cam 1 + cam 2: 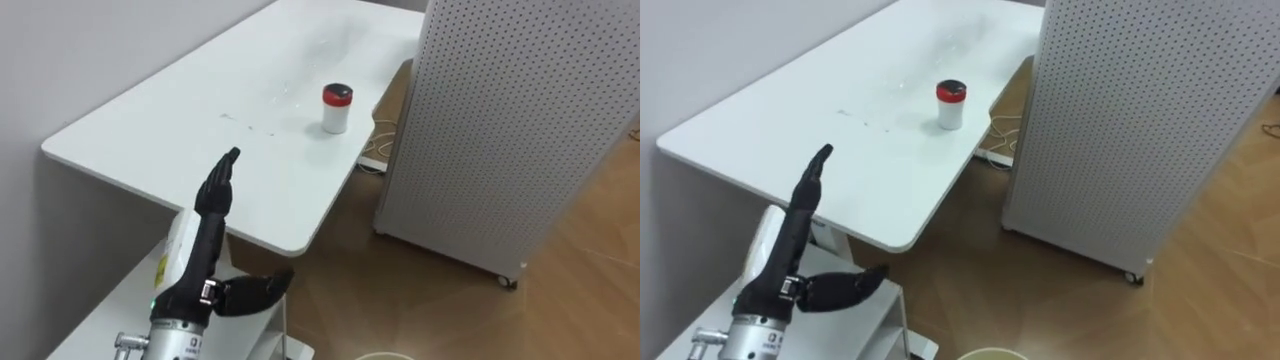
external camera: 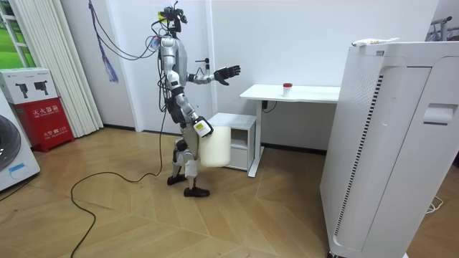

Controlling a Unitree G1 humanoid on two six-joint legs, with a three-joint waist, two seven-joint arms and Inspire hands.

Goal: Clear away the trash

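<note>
Nearest you, your left hand (image 1: 210,215) is up over the near end of the white rectangular table surface (image 1: 180,115). Its fingers are straight and close together, the thumb is spread wide, and it holds nothing. Under that end of the surface sits a low white cabinet (image 1: 120,300).

Farther along the surface, close to its right edge, stands the garbage: a small white cylindrical container with a red band and dark lid (image 1: 336,108). It is upright, well apart from your hand, and nothing touches it. Just past the surface's right edge rises a tall white perforated panel (image 1: 500,110).

The room view adds what the eye views leave out. You stand on the wooden floor off the end of the surface, with the cabinet between you and its leg. Your right hand (image 2: 201,127) hangs low by the hip, at the top of a white plastic bin (image 2: 215,148) beside your thigh. That hand grips the bin.
</note>
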